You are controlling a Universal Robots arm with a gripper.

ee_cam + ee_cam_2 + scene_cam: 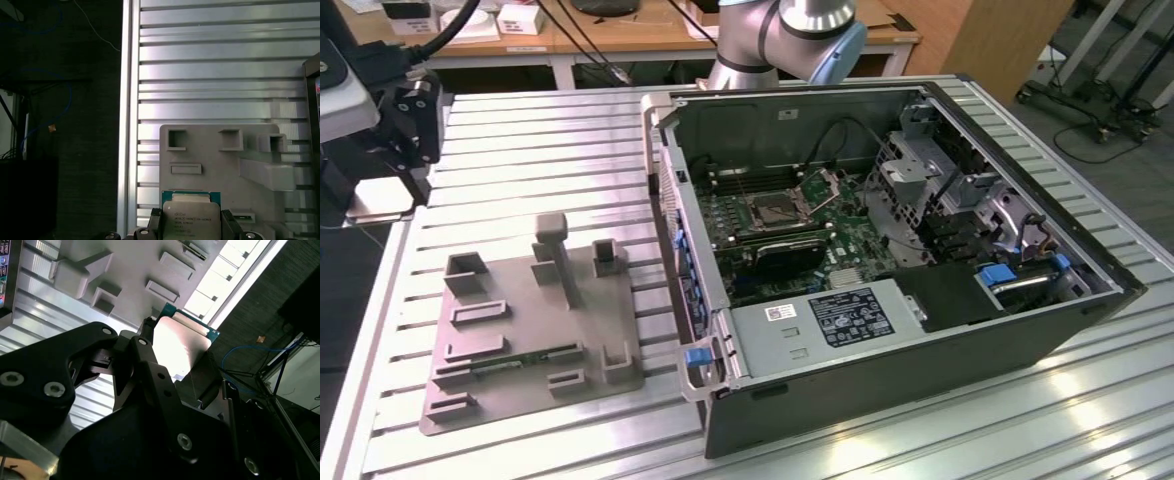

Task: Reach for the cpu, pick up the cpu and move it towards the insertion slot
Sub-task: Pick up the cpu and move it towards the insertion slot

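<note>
Ribbed counter (pixel 534 140) carries the open computer case (pixel 881 390) centre-right in the exterior view and the grey tray (pixel 520 300) lower left; the insertion slot (pixel 771 212) sits mid-case, bracket (pixel 825 188) raised, hemmed by case walls and cables (pixel 834 140). In the first wrist view the claw (pixel 191 225) is clamped on opposite edges of the cpu (pixel 191 212), held above the tray. Judged light, rigid, slick-topped, fragile underneath: edge grip suits, moderate squeeze.
</note>
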